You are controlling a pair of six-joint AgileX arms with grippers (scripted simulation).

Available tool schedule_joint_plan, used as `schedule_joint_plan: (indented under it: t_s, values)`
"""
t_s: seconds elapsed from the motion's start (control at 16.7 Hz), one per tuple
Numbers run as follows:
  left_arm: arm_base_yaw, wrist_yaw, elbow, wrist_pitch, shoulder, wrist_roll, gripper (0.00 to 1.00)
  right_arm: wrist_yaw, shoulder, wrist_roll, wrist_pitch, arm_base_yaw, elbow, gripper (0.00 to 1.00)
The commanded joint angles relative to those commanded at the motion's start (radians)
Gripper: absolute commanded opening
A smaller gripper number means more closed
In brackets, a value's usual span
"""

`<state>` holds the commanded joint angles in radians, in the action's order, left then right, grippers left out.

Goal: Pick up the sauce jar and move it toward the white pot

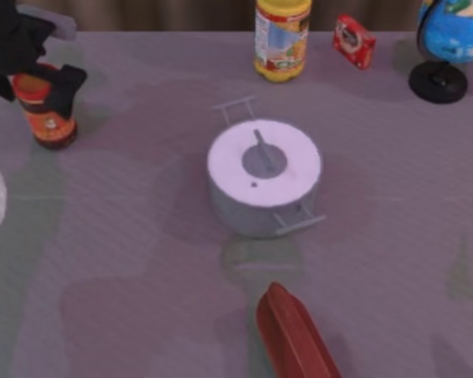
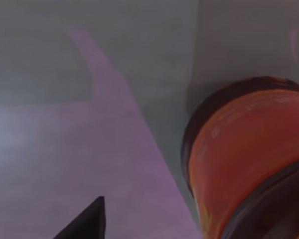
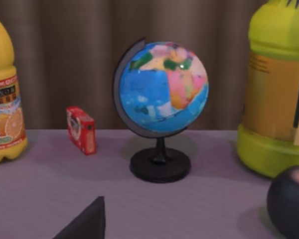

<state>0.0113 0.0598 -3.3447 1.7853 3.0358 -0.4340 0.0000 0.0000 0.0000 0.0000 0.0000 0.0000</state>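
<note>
Two arms belong to this rig, but only one is busy. At the far left of the bench (image 1: 142,260), toward the back, the left gripper (image 1: 43,83) has its dark jaws either side of the sauce jar (image 1: 51,114), up at the red-orange lid and neck. From overhead the jaws look closed on the jar; the left wrist view shows the jar's orange label (image 2: 244,154) very close at the lower right, which fits a grip. Whether the jar's base is on the bench or just off it, I cannot tell.

So the step in hand, as I judge it, is the pick-up itself: grasp made, carry not yet begun, since the jar is well apart from its target.

Moving right, the white pot (image 1: 264,177) sits near the middle of the bench, lid on, one thin handle toward the back and one toward the front. Behind it stands a yellow bottle (image 1: 282,39), with a small red box (image 1: 353,41) just to its right, and a globe (image 1: 449,43) in the back right corner. A dark red object (image 1: 296,335) lies at the front edge.

The next move calls for a clean lift, then a sweep rightward and slightly forward, stopping short of the pot's near wall and rear handle.

The right arm is parked out of the overhead view; its wrist camera faces the globe.
</note>
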Motion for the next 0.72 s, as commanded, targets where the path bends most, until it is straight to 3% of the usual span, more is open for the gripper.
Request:
schedule_joint_plan:
  t_s: [0.72]
  values:
    - [0.000,0.000,0.000,0.000,0.000,0.000,0.10,0.000,0.000,0.000,0.000,0.000,0.000,1.00]
